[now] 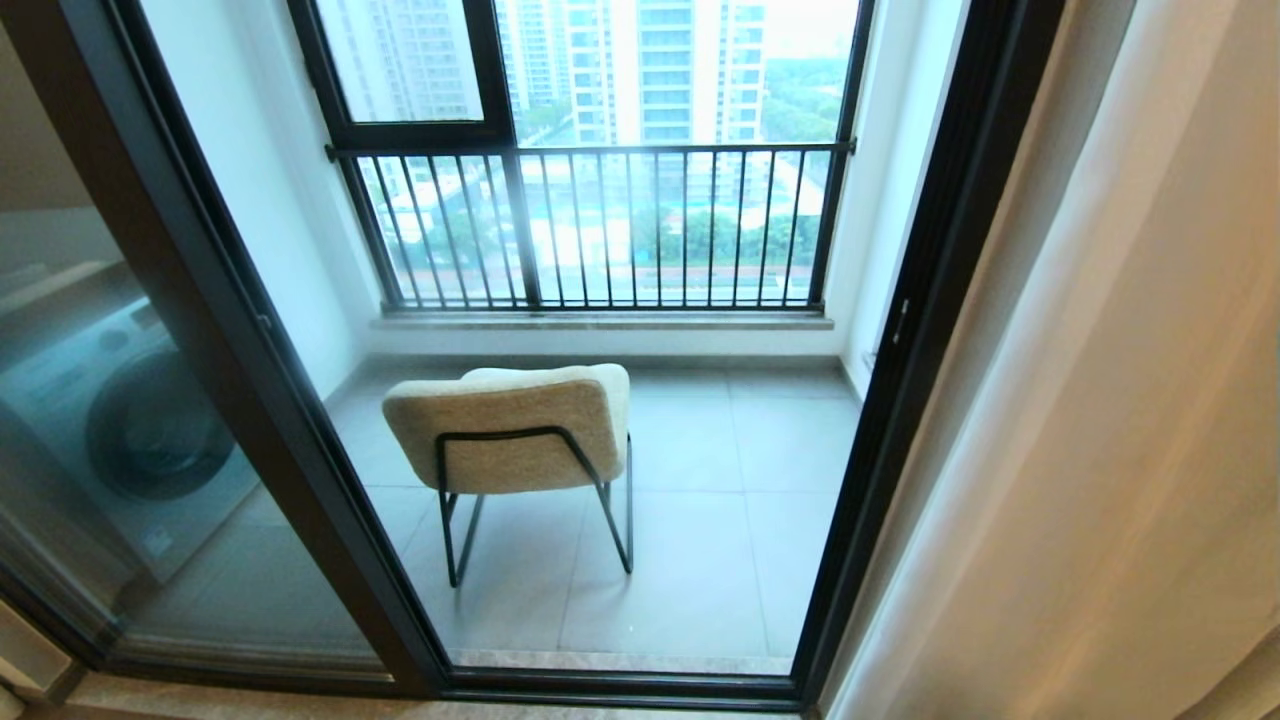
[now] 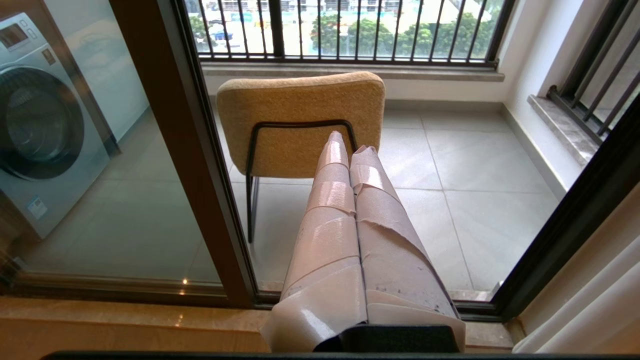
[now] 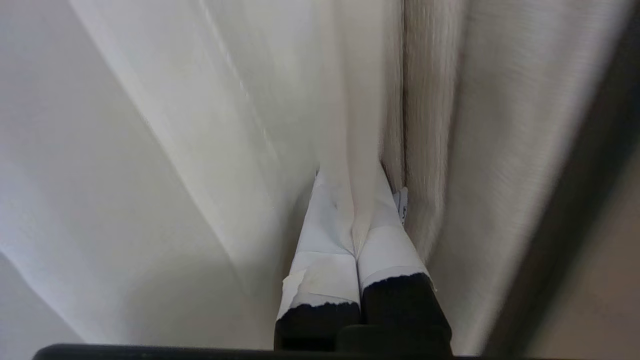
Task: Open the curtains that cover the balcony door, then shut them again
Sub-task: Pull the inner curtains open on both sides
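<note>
Curtains hang bunched at the right side of the head view, drawn clear of the glass: cream-beige drape with a paler fold along its inner edge, reaching down past the frame's lower corner. Balcony door stands uncovered, dark frame posts running diagonally on both sides of the open doorway. Through the open doorway: beige upholstered chair on thin black legs, back turned to the robot, on grey floor tiles. Behind it a window with black railing bars, apartment towers beyond. Washing machine shows through the left pane. Neither arm appears in the head view.

Left gripper is seen in its wrist view, taped fingers pressed together, nothing between them, pointing toward the chair back through the open doorway. It sits in front of the door sill, touching nothing, well apart from the curtain edge at that view's corner.

Right gripper is in among the curtain folds. White-taped fingers are closed, and a narrow pleat of pale fabric runs up from the seam between them, so it appears pinched there. Coarser beige drape lies just beside the fingertips, touching that side.
</note>
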You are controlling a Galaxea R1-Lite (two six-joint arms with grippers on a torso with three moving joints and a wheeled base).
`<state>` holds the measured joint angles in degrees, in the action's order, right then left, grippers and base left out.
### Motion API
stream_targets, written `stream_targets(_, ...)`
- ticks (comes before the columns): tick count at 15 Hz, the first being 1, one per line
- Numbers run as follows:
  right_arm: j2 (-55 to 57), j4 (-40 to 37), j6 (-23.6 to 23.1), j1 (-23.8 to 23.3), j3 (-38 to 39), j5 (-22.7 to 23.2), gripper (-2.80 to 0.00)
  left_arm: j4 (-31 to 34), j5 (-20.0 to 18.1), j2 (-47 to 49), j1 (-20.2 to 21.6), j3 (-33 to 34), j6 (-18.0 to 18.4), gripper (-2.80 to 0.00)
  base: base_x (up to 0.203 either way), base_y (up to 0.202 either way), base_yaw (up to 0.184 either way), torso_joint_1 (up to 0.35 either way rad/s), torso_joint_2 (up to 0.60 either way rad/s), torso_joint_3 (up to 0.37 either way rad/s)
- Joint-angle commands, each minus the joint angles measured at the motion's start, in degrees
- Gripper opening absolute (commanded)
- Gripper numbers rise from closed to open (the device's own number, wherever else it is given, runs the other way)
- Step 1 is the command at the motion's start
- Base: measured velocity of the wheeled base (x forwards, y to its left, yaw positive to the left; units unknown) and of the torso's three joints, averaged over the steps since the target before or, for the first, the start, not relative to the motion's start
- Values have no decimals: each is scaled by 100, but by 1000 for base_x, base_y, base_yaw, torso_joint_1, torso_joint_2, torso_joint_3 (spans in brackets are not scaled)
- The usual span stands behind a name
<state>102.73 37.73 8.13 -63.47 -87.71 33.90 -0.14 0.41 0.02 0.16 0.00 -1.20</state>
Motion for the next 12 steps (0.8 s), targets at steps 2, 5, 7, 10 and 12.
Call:
stream_targets(2, -944, -12, 211, 164, 682, 911, -280, -3, 2, -2, 2, 0, -3, -280, 0, 0, 0, 0, 0, 0)
stream_targets(5, -1736, -40, 491, 471, 1512, 1906, -280, -3, 2, -2, 2, 0, -3, -280, 0, 0, 0, 0, 0, 0)
stream_targets(7, -2097, -45, 558, 1002, 1952, 2152, -280, -3, 2, -2, 2, 0, -3, -280, 0, 0, 0, 0, 0, 0)
stream_targets(10, -2412, -13, 658, 1867, 2381, 2188, -280, -3, 2, -2, 2, 0, -3, -280, 0, 0, 0, 0, 0, 0)
stream_targets(12, -2459, 57, 708, 2464, 2555, 2135, -280, -3, 2, -2, 2, 0, -3, -280, 0, 0, 0, 0, 0, 0)
